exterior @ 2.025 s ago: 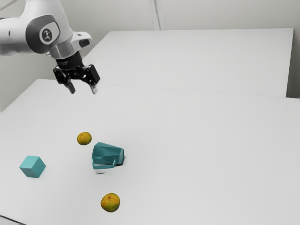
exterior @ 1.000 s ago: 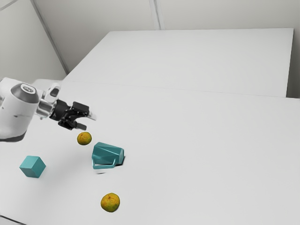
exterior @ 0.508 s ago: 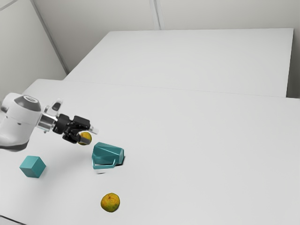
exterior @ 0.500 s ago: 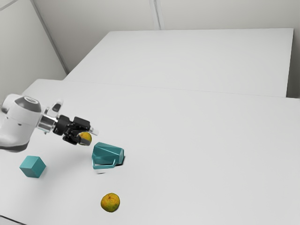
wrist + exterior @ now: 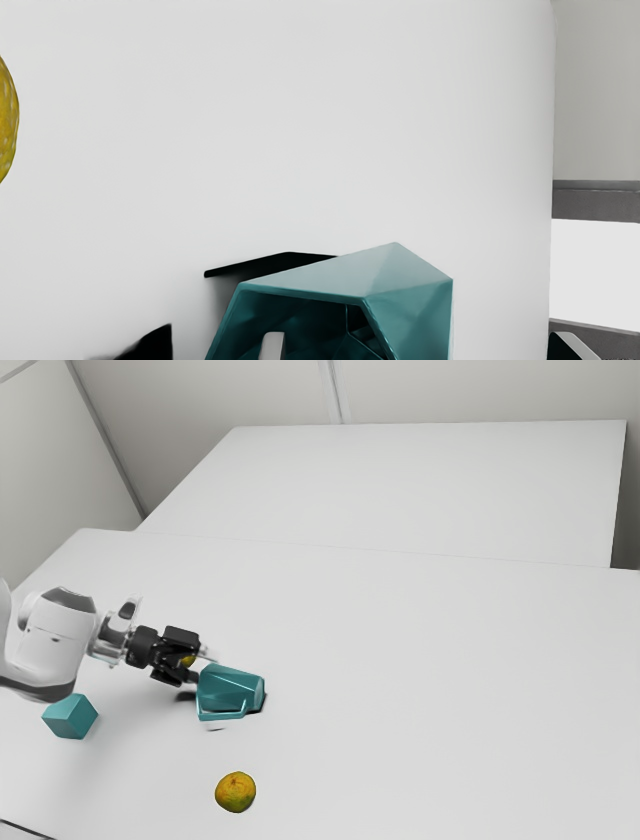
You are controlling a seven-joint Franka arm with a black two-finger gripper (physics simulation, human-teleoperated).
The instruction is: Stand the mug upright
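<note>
The claw (image 5: 203, 667) is spread wide, one finger across the mouth of the mug (image 5: 232, 688), the other out past its side; whether either touches is unclear. The mug lies tipped just ahead of the claw, mouth toward it, with table (image 5: 430, 690) stretching beyond. One orange (image 5: 188, 660) sits near the claw, a cube (image 5: 68, 718) farther off.
</note>
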